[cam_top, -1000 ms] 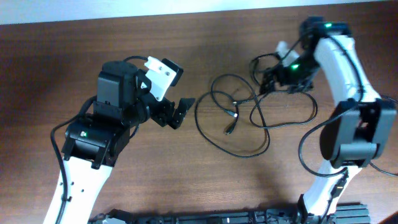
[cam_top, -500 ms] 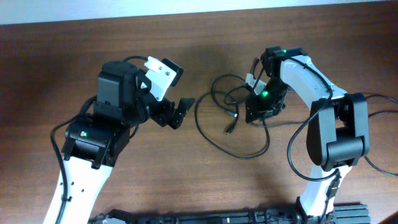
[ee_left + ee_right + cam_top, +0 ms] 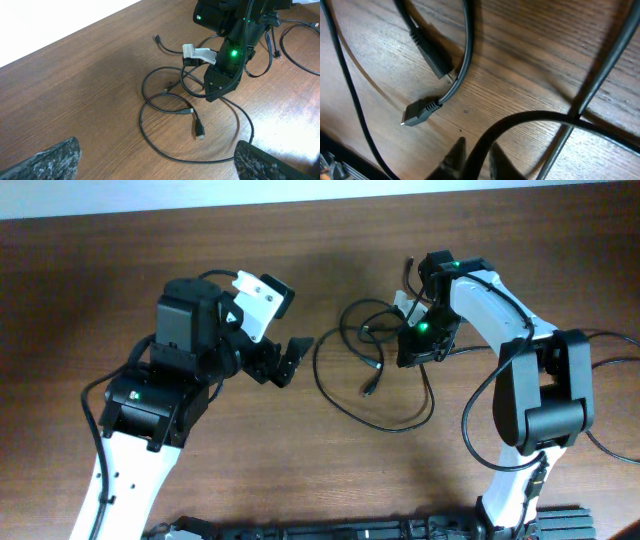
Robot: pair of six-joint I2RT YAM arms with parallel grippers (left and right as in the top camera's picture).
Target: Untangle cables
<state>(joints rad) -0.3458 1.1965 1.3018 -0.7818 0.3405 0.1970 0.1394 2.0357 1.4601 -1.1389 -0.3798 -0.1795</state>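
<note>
Cables (image 3: 468,40) pinched, right gripper (image 3: 475,154) newly closed

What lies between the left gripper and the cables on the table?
Only a narrow strip of bare table separates left gripper and cables, seen in the overhead view.

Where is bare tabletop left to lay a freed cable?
Bare brown wooden table left of the left end effector and along the far edge. Crowded around the right end effector, where thin black cables loop.

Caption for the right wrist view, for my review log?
Right gripper pinches a black cable loop beside two connector plugs on the wooden table.
</note>
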